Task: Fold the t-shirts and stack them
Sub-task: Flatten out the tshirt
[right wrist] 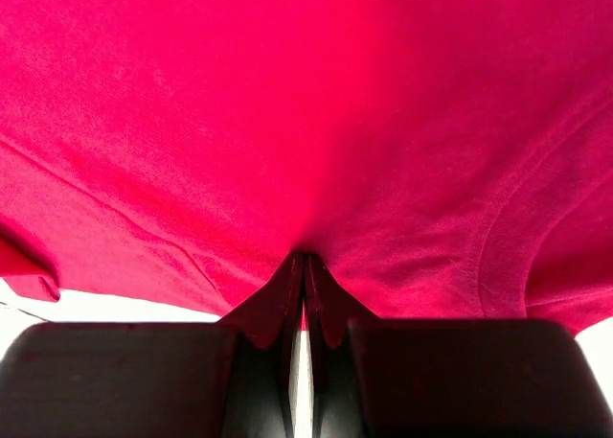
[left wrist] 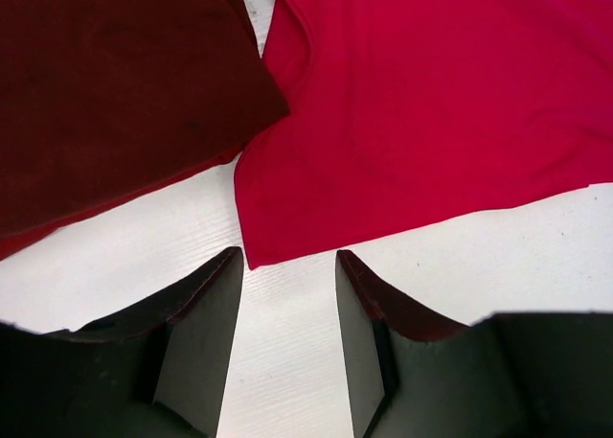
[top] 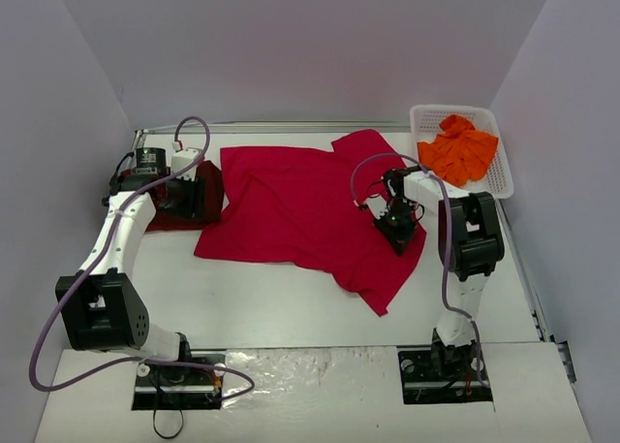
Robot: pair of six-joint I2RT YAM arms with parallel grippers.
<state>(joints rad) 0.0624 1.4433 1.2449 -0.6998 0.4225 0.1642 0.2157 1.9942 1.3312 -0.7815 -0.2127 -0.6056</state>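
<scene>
Pinching red t-shirt (top: pixel 291 205): right tool (right wrist: pixel 304 261) clamped | left tool (left wrist: pixel 287 256) half-open, empty, beside its corner

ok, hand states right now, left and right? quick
Left hand: open, holding nothing.
Right hand: closed, pinching the red t-shirt.

Overhead view and 2 close wrist views share the red t-shirt (top: pixel 291 210).

Plain, unpatterned: bright red t-shirt (top: pixel 291 210), dark maroon t-shirt (left wrist: pixel 115 93), orange t-shirt (top: pixel 463 152). White basket (top: pixel 423 123), lattice pattern. White tabletop (top: pixel 281 307).
</scene>
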